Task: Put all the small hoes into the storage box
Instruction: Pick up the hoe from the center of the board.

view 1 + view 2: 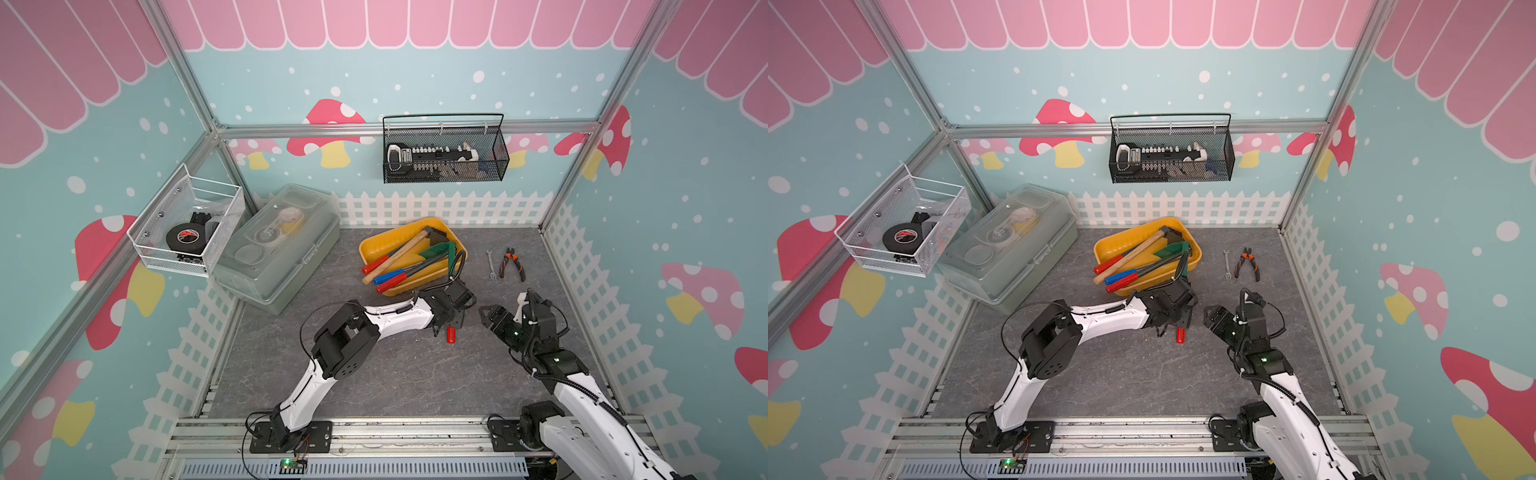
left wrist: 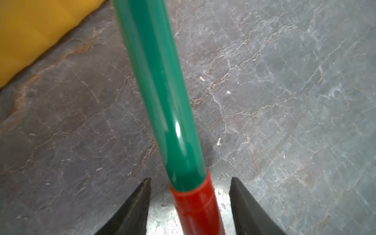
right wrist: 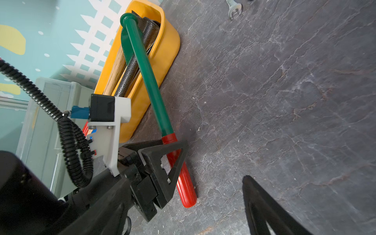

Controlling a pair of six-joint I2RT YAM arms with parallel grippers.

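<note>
Leaning on smooth yellow storage box (image 3: 168,50) rim, glossy green-shafted small hoe (image 3: 149,81).

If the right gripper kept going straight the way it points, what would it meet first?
Probably the left gripper, whose jaws straddle the hoe's red grip just ahead of the right gripper. Height is unclear, so it might touch that grip first.

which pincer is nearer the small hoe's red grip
Left. The left pincer straddles the red grip of the small hoe, fingers either side; the right pincer hangs open beside it, apart.
</note>
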